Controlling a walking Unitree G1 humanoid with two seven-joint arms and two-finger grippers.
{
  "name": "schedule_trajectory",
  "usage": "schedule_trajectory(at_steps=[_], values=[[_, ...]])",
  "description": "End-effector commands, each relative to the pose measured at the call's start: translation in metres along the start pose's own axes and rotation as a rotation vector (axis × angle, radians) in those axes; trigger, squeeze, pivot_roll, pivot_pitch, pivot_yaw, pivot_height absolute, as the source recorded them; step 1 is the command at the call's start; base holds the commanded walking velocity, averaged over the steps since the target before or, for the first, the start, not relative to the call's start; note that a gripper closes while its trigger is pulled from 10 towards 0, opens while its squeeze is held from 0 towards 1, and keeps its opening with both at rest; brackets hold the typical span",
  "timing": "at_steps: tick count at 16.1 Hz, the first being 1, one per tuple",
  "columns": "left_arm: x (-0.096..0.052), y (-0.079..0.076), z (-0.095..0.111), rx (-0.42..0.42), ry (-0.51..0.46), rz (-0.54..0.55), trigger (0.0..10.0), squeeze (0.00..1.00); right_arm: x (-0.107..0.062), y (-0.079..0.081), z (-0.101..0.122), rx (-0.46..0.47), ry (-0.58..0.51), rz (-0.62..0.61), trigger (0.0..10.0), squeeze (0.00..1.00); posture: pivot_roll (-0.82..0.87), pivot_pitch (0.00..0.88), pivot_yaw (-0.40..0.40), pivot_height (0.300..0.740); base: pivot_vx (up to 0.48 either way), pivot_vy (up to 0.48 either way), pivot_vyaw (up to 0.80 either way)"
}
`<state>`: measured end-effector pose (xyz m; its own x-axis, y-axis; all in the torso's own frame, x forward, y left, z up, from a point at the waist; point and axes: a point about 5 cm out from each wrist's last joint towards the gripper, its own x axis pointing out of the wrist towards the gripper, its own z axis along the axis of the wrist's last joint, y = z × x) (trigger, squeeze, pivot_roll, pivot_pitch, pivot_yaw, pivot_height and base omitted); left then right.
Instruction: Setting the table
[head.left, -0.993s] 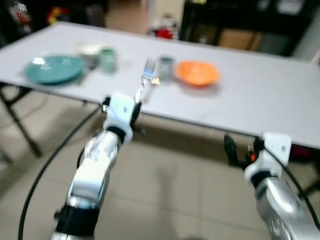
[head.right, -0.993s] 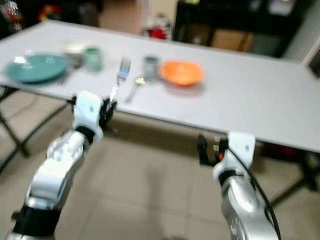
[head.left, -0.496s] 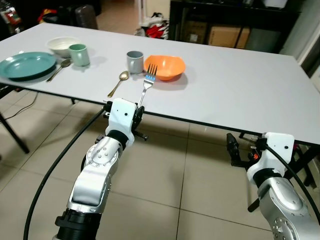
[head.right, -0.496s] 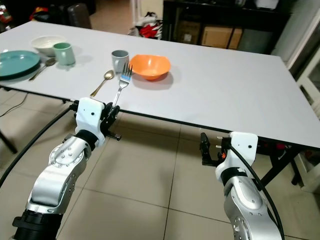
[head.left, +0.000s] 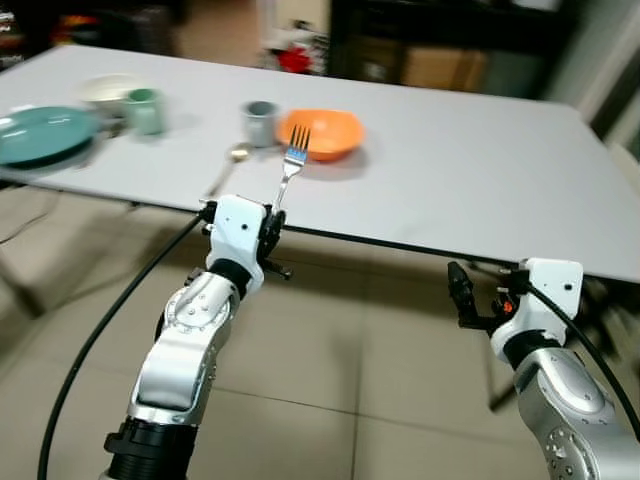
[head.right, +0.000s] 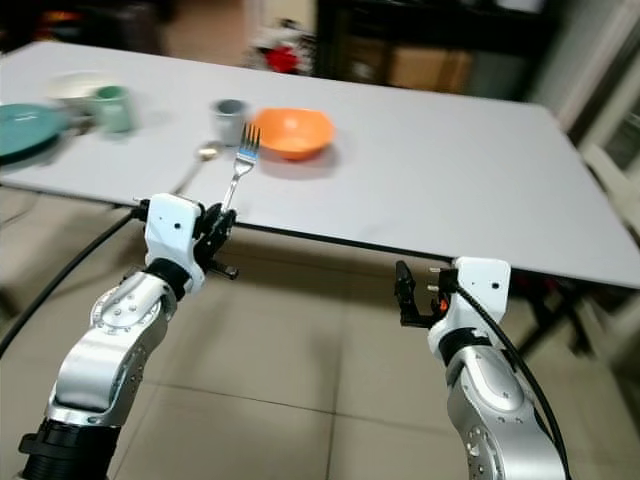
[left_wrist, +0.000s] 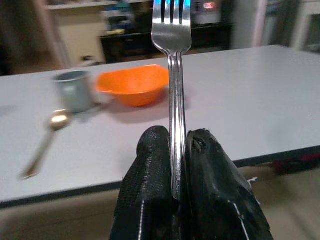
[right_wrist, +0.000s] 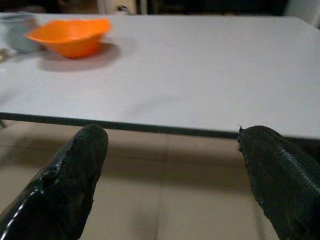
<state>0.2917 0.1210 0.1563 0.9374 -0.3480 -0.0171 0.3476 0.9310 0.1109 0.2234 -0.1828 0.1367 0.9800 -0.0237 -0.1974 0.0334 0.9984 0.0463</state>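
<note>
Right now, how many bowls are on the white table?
2. An orange bowl sits near the table's middle beside a grey cup; a white bowl, blurred, sits at the far left behind a green cup.

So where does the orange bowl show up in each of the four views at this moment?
Left eye view: orange bowl upper centre, behind the fork's tines.
Right eye view: upper left of centre, right of the fork.
Left wrist view: left of the fork's stem.
Right wrist view: top left corner.
Shared landmark: the grey cup beside the bowl.
</note>
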Motion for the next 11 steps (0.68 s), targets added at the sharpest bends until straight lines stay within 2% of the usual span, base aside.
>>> schedule_trajectory(at_steps=[1, 6, 11], values=[[0.001, -0.005, 0.003, -0.007, -0.015, -0.037, 10.0, 0.0, 0.0, 0.0, 0.001, 0.002, 0.006, -0.008, 10.0, 0.0, -0.05, 0.0, -0.03, 0.74, 0.259, 0.0, -0.8], [0.001, -0.019, -0.002, -0.022, 0.007, -0.121, 10.0, 0.0, -0.003, 0.002, -0.001, 0.009, 0.014, -0.009, 10.0, 0.0, -0.06, 0.0, -0.026, 0.74, 0.28, 0.0, -0.8], [0.003, -0.021, -0.003, -0.035, 0.014, -0.122, 10.0, 0.0, -0.004, 0.001, -0.001, 0.007, 0.019, -0.012, 10.0, 0.0, -0.06, 0.0, -0.026, 0.74, 0.283, 0.0, -0.8]])
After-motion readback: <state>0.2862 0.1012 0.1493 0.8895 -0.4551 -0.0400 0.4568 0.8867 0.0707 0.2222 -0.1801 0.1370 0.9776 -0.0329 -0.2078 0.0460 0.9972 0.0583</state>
